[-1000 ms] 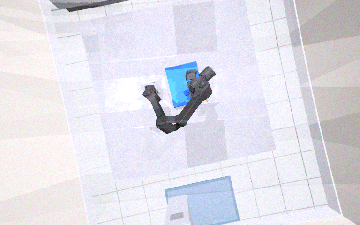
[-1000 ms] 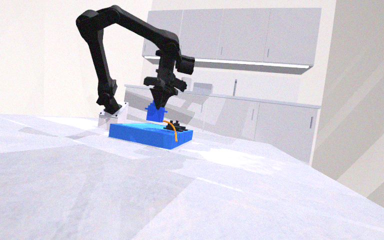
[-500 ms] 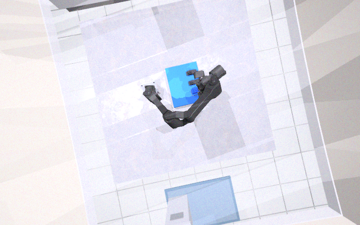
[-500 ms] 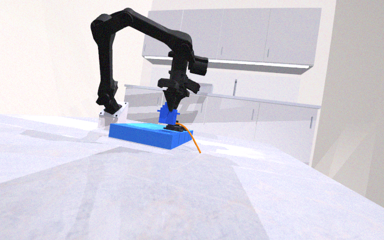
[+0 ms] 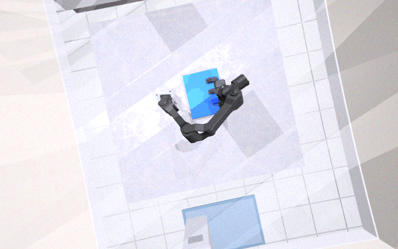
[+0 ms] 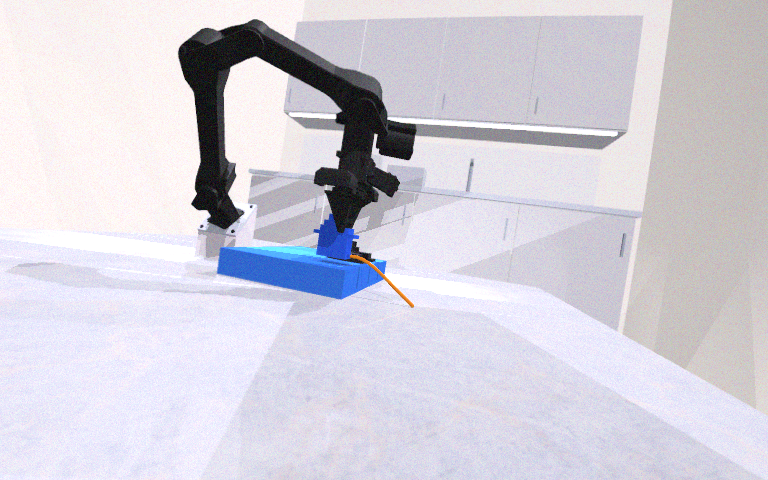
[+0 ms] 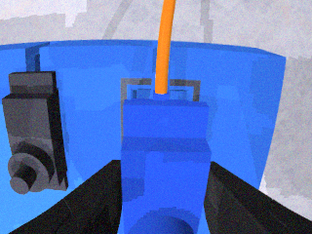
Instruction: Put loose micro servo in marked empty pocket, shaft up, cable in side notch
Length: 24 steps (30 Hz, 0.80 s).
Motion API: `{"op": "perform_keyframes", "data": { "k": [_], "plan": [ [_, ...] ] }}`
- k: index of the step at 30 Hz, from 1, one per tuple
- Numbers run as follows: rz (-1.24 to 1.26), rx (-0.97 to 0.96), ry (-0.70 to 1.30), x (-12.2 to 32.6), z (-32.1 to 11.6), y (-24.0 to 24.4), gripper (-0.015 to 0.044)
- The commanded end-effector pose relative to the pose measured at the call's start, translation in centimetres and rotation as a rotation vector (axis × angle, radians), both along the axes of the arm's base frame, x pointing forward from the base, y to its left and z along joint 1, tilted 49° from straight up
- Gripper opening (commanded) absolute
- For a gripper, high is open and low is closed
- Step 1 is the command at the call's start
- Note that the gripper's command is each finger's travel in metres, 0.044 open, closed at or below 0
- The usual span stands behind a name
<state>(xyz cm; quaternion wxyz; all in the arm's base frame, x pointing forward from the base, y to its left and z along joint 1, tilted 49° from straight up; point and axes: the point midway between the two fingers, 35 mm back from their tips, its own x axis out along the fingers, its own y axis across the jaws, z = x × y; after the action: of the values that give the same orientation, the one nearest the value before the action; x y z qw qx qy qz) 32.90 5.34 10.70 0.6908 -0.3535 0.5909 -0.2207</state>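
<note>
The blue micro servo is upright between the fingers of my gripper, which is shut on it. Its output shaft points up. Its mounting ears show clearly above the blue deck, and its lower end is close to the deck surface. The grey-outlined pocket lies under and just beyond it in the wrist view, mostly hidden by it. The orange cable runs out over the deck edge. Whether the lower end is inside the pocket cannot be told.
A black servo sits in the deck, to the left of the pocket in the wrist view, with its own side notch. The arm's white base stands beside the deck.
</note>
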Motion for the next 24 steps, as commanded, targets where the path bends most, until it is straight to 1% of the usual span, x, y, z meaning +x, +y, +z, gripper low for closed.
{"op": "perform_keyframes", "data": {
  "k": [1, 24],
  "plan": [
    [0.006, -0.004, 0.000, 0.1, -0.1, -0.1, 0.0000],
    [0.006, -0.004, -0.001, 0.4, -1.1, -1.3, 0.0000]
  ]
}}
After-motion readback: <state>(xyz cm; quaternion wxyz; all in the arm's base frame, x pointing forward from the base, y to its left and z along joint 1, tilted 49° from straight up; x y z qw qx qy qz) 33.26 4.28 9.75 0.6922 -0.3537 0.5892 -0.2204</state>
